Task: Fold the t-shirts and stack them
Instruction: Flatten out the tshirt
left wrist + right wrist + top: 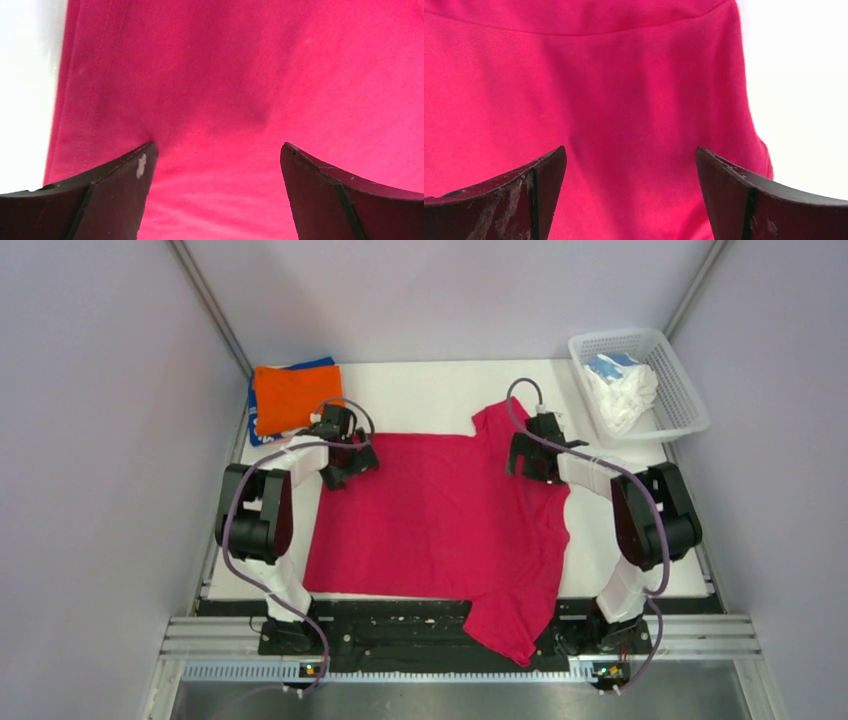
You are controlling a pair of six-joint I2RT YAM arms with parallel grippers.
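Crimson-pink jersey fills the gap between both sets of jaws. Your left gripper (215, 155) is released, spread wide and grasping nothing. It sits just inside a double-stitched hem band (75, 90), with a soft dimple in the cloth ahead of it. Your right gripper (631, 155) is equally wide and empty, over smooth cloth below a curved seam (574, 32). This is probably the sleeve seam, though the close view does not settle it. I cannot tell whether any fingertip touches the fabric.

The crimson t-shirt (440, 520) lies flat at the centre of the white table (430, 380), with the hem at 9 o'clock. One sleeve points to 12 o'clock. The other sleeve (510, 625) droops at 6 o'clock over the table edge onto the black base rail.

Risks to note:
- The knit is thin and limp, so a shallow pinch may take only the top layer and the shirt would open up.
- Unequal bites left and right would skew the fold.
- The hanging sleeve may drag or catch on the rail when you lift.

At 11 o'clock a folded orange t-shirt (295, 395) rests on a blue t-shirt (258, 428). At 1 o'clock a rigid white mesh basket (690, 410) holds crumpled white and light-blue t-shirts (620, 390).
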